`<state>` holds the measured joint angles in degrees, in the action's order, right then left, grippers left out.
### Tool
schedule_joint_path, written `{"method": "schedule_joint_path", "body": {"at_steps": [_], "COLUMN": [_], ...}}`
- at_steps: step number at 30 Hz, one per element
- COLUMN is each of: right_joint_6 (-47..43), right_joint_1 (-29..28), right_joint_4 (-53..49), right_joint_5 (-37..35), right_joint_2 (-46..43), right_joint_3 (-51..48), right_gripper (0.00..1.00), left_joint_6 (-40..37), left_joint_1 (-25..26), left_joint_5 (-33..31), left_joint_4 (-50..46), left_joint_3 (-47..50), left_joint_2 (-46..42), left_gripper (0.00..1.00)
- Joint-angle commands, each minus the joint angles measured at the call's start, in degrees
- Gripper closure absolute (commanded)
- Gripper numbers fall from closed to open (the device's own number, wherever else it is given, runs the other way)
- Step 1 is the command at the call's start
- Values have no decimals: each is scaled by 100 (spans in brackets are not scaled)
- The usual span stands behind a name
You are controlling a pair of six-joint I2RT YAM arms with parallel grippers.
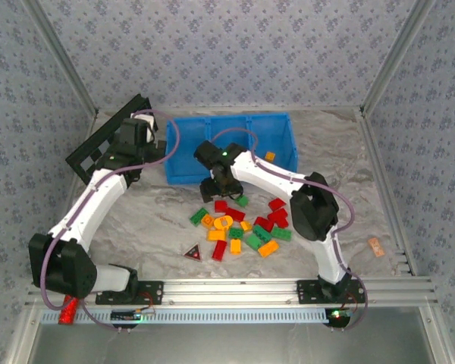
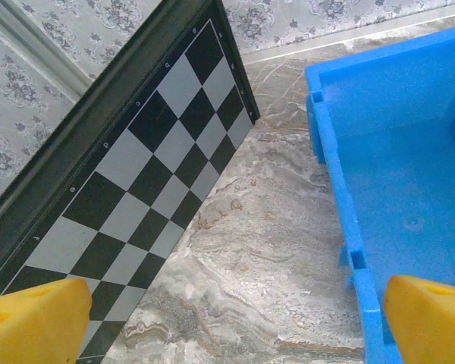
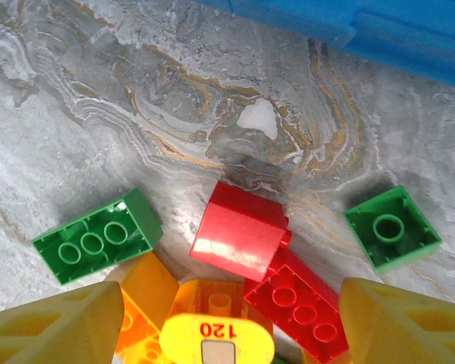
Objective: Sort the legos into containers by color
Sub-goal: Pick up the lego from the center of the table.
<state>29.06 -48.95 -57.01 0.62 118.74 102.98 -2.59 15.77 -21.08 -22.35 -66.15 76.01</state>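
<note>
R gripper [image 1: 221, 188] hangs just in front of blue bin [image 1: 183, 174], jaws spread, empty, over a red lego [image 3: 239, 231], prob lining up a pick. Other legos [image 1: 246, 227] heaped nearer, in front of bin. L gripper [image 2: 235, 318] wide, empty, at bin's left end, prob keeping clear of R

Marbled table [image 1: 159, 216] bears scattered legos [image 1: 243, 227], a blue bin [image 1: 284, 129], a triangle [image 1: 191, 252].

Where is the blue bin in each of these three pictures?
Top external: blue bin at the far middle, beyond the legos.
Left wrist: blue bin on the right, checkerboard on the left.
Right wrist: blue bin along the top edge.
Shared landmark: the grey marbled tabletop.
</note>
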Motion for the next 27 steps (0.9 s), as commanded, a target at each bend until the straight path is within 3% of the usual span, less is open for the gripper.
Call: {"method": "schedule_joint_path", "body": {"at_steps": [1, 7, 18, 24, 27], "right_joint_6": [270, 476, 570, 618, 610], "right_joint_1": [29, 70, 74, 81, 86], "right_joint_4": [22, 452, 218, 67, 53], "right_joint_5": [269, 571, 568, 418, 405], "right_joint_2": [258, 348, 617, 702, 720], "right_joint_3": [-130, -384, -394, -400, -384], "right_gripper": [24, 24, 30, 39, 49], "left_joint_6": [-101, -95, -106, -102, -118], "left_joint_1": [15, 14, 14, 18, 14], "left_joint_5": [-96, -88, -89, -89, -94], "left_joint_4": [80, 139, 154, 156, 161], "left_joint_3": [58, 154, 173, 181, 183], "left_joint_2": [-214, -191, -139, -131, -129], "left_gripper": [1, 1, 1, 1, 1]}}
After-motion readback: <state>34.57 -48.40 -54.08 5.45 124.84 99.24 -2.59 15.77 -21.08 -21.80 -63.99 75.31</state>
